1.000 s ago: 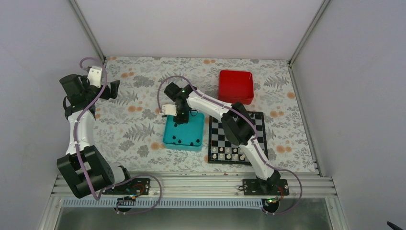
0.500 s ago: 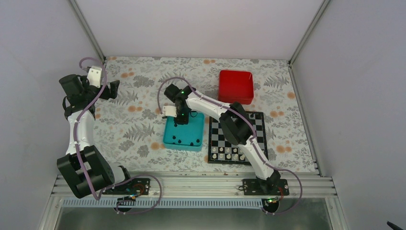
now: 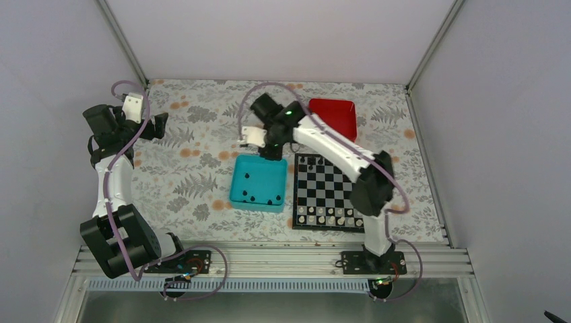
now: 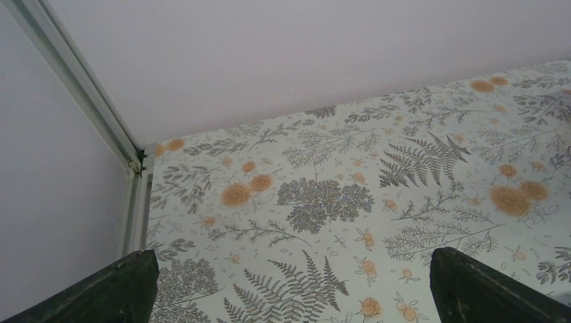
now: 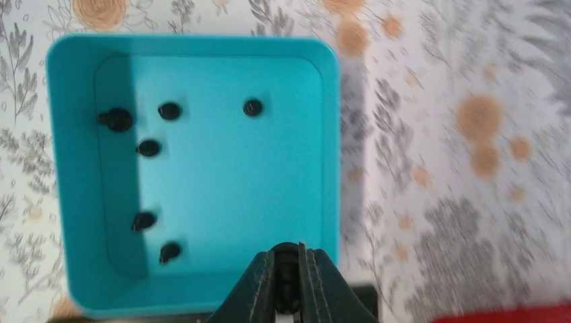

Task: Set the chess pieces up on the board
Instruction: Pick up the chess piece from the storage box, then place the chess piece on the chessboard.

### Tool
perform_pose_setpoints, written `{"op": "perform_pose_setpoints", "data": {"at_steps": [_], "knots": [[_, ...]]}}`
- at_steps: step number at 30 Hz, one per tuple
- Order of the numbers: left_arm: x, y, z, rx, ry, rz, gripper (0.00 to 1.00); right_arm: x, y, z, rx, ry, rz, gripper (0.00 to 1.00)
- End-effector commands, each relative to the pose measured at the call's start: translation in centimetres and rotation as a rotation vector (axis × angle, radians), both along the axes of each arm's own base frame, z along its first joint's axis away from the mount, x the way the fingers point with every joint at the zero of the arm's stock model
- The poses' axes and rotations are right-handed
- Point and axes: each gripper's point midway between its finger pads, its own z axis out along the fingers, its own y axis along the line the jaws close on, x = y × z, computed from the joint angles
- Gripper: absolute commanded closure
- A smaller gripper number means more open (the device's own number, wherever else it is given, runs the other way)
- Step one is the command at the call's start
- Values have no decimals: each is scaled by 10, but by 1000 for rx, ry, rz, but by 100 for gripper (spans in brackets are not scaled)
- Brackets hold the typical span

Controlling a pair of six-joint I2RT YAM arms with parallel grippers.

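Note:
The black-and-grey board (image 3: 331, 194) lies right of the teal tray (image 3: 237, 182). Several black chess pieces (image 5: 148, 148) lie loose in the teal tray (image 5: 195, 182). Black pieces (image 3: 311, 161) stand on the board's far row and pale pieces on its near row. My right gripper (image 3: 272, 152) hangs above the tray's far right corner, by the board's far left corner. In the right wrist view it (image 5: 288, 272) is shut on a black chess piece (image 5: 287, 253). My left gripper (image 3: 160, 126) is open and empty at the far left, above the floral cloth (image 4: 337, 202).
A red tray (image 3: 334, 114) stands behind the board, partly hidden by the right arm. The floral cloth covers the table. Enclosure walls and metal posts (image 4: 128, 161) bound the far and left sides.
My right gripper has risen out of the teal tray with a black piece and moved away and to the right, towards the board's far left corner. The left arm has not moved.

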Motion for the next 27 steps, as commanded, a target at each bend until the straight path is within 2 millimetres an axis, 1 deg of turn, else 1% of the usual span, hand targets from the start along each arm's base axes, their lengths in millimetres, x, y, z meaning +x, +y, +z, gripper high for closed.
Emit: {"op": "perform_pose_setpoints", "data": {"at_steps": [1, 3, 5, 9, 12, 15, 20, 23, 27], "knots": [[-3, -2, 10, -4, -33, -13, 0, 2, -61, 17, 4, 49, -126, 90], [-2, -2, 9, -8, -31, -15, 0, 5, -88, 18, 22, 65, -181, 90], [-1, -2, 10, -11, -30, -16, 0, 6, -114, 14, 32, 79, -236, 89], [-1, -2, 10, -12, -32, -17, 0, 6, -157, -9, 34, 112, -322, 88], [-1, -3, 11, -13, -31, -20, 0, 5, -176, -31, 28, 141, -362, 88], [-2, -3, 12, -13, -31, -18, 0, 6, -188, -51, 27, 169, -389, 88], [-2, -2, 12, -14, -28, -16, 0, 14, -195, -79, 19, 200, -410, 88], [-2, -2, 12, -12, -29, -14, 0, 20, -195, -90, 17, 209, -418, 89], [-2, -2, 12, -10, -29, -13, 0, 26, -194, -98, 14, 213, -421, 89]]}}
